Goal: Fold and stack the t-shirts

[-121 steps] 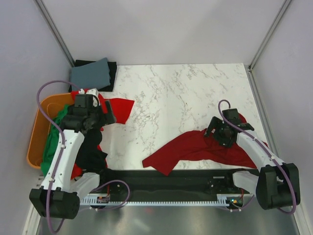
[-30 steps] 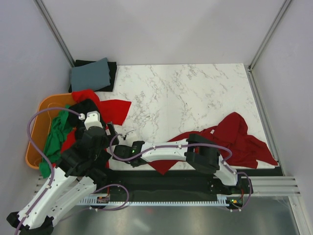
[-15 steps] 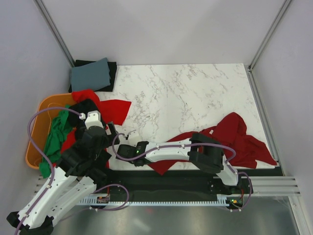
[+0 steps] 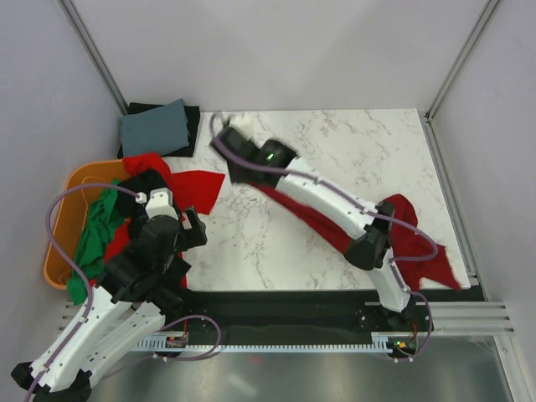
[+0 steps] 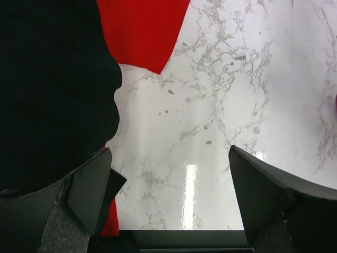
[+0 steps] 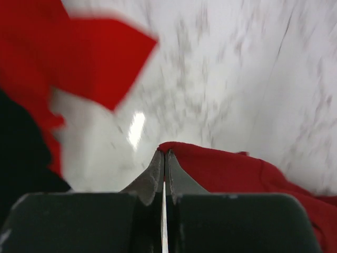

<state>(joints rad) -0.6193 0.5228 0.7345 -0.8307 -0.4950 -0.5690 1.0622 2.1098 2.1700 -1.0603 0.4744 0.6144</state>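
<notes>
Right gripper (image 6: 163, 154) clamped on dark red cloth t-shirt (image 6: 226, 171) edge, upper left, top view; thin pinch might slip. Left gripper (image 5: 168, 158) gaping.

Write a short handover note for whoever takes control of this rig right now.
Right gripper: shut on the dark red shirt's edge; the shirt trails unfolded toward the right.
Left gripper: open, empty, over the marble table beside the black shirt and bright red shirt.
Green shirt drapes over the orange tub.
Done: folded grey-blue cloth on black, far left.
Left: fold and stack the rest.
</notes>
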